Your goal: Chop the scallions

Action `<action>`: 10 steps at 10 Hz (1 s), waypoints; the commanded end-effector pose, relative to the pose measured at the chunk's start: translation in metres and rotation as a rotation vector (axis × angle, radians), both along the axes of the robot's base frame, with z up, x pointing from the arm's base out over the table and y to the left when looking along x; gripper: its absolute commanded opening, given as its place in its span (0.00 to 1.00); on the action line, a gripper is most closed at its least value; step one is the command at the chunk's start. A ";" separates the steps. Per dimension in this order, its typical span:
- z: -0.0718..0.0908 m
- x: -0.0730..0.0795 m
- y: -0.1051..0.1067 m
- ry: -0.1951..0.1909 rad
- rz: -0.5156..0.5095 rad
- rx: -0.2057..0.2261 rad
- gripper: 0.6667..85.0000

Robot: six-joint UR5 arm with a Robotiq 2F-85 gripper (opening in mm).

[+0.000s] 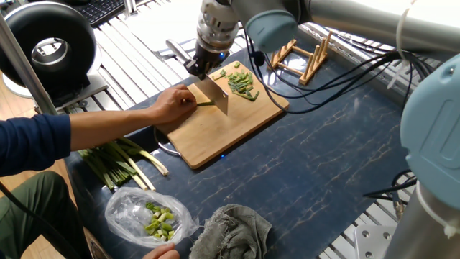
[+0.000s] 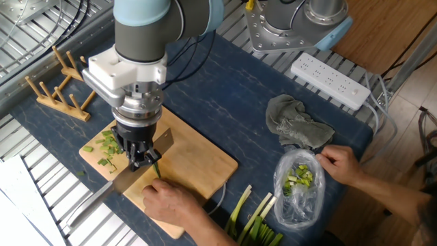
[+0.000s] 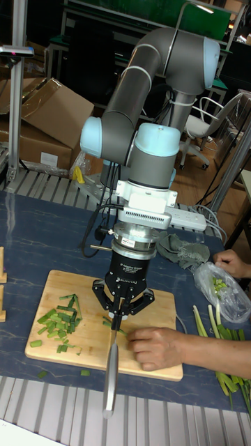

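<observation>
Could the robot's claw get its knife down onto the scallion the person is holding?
Probably yes: the gripper holds the knife right over the scallions, just beside the person's hand.

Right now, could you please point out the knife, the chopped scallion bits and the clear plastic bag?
knife [image 1: 216,94]: one fixed view, blade's flat side.
chopped scallion bits [image 3: 58,324]: tall fixed view, pile's middle.
clear plastic bag [image 2: 298,186]: the other fixed view, bag's middle.

Gripper [image 3: 118,309] points down at a slant over the cutting board [image 3: 97,340], fingers clamped on a knife [image 3: 110,366] whose handle juts out past the board's near edge; a person's hand [image 3: 155,346] lies flat on the board just right of the blade; chopped scallions [image 3: 59,324] are piled at the board's left end.
</observation>
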State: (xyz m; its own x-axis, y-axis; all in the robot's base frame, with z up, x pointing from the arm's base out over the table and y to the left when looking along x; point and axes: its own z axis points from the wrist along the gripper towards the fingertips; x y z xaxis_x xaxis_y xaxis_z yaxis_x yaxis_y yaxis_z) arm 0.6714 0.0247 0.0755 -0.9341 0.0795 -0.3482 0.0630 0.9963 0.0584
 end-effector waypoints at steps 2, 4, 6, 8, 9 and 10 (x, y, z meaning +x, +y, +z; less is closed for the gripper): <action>-0.002 -0.002 -0.002 -0.014 0.000 0.011 0.01; -0.004 -0.002 -0.002 -0.015 0.002 0.009 0.01; -0.005 -0.003 0.000 -0.017 0.000 0.008 0.01; -0.004 -0.004 -0.001 -0.017 0.002 0.006 0.01; -0.003 -0.005 -0.002 -0.017 0.006 0.004 0.01; -0.002 -0.008 -0.005 -0.014 0.013 0.004 0.01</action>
State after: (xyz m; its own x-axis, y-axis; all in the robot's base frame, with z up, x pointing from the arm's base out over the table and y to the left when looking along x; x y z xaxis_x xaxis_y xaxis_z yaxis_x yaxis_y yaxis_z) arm 0.6658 0.0224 0.0710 -0.9301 0.0659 -0.3613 0.0496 0.9973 0.0543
